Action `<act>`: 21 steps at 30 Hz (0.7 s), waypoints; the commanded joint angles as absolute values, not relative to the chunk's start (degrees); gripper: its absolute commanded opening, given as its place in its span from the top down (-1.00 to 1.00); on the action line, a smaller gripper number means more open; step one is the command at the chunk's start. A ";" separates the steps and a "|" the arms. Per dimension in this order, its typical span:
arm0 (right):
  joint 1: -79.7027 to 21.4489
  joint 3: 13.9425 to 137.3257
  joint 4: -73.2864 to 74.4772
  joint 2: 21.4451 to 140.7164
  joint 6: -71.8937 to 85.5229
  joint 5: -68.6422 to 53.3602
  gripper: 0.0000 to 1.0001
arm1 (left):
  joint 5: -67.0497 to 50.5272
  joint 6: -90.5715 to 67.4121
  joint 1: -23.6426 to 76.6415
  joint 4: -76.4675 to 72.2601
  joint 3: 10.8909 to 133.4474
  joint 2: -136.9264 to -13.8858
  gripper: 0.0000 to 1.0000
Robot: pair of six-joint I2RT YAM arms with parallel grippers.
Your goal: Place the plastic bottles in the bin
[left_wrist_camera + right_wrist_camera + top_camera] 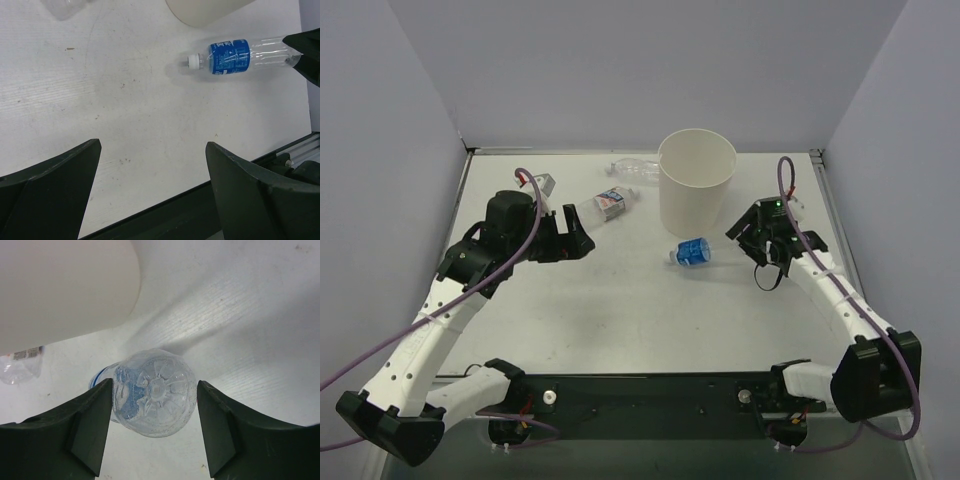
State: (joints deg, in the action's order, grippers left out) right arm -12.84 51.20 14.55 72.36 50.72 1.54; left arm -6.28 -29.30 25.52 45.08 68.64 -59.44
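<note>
The bin [697, 182] stands upright at the back middle. The blue-label bottle [694, 250] is held up off the table in front of it. My right gripper [734, 238] is closed on that bottle's base. In the right wrist view the base [155, 392] sits between the two fingers [87, 430], clamped. The white-red-blue label bottle [606, 204] lies left of the bin. The unlabelled bottle [634, 166] lies behind it by the back edge. My left gripper [576, 240] is open and empty, just in front of the white-red-blue bottle. The left wrist view shows the blue-label bottle [235, 56].
A small grey cable mount with a red part [537, 183] sits on top of the left gripper. The walls close in on three sides. The black base rail [650, 392] runs along the near edge.
</note>
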 commanded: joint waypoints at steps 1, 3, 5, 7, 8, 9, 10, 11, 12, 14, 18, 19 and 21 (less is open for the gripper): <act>-12.66 57.03 19.51 66.63 45.37 2.21 -0.07 | -6.50 -28.74 25.22 41.75 69.87 -58.62 -0.95; -12.66 58.96 21.00 66.01 44.48 1.32 -0.06 | -6.68 -28.83 25.22 41.66 69.61 -58.45 -0.95; -12.57 60.46 22.14 64.96 43.86 0.53 -0.04 | -6.85 -28.92 25.22 41.57 69.52 -58.45 -0.95; -12.57 63.27 22.94 63.82 42.55 -2.37 -0.01 | -7.12 -29.00 25.22 41.57 69.43 -58.45 -0.95; -12.66 64.33 24.07 63.46 42.02 -3.42 -0.01 | -7.21 -29.18 25.22 41.49 69.43 -58.36 -0.95; -12.66 65.64 24.69 63.11 41.40 -3.86 -0.01 | -7.21 -29.27 25.22 41.48 69.43 -58.27 -0.95; -12.66 67.92 25.22 62.50 40.70 -4.30 -0.01 | -7.38 -29.35 25.22 41.48 69.43 -58.27 -0.95; -12.57 69.33 26.09 62.23 39.48 -5.44 -0.01 | -7.38 -29.44 25.22 41.48 69.43 -58.18 -0.95; -12.57 70.48 26.45 62.05 38.68 -6.06 -0.01 | -7.38 -29.53 25.22 41.48 69.26 -58.18 -0.95; -12.39 74.43 27.33 61.79 37.27 -6.76 0.00 | -7.56 -29.97 25.22 41.48 69.00 -57.83 -0.95; -12.39 81.02 27.77 62.40 35.08 -6.42 0.01 | -8.00 -30.59 25.22 41.22 68.73 -57.66 -0.95; -12.31 82.34 27.69 63.10 34.55 -6.07 0.01 | -8.09 -30.67 25.22 41.13 68.56 -57.66 -0.95; -12.04 86.21 28.04 63.98 33.41 -4.93 0.03 | -8.44 -31.02 25.22 40.78 68.47 -57.83 -0.95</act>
State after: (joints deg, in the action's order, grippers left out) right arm -12.71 79.83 27.49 63.09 37.06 -5.54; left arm -7.01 -29.89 25.41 44.14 68.55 -58.83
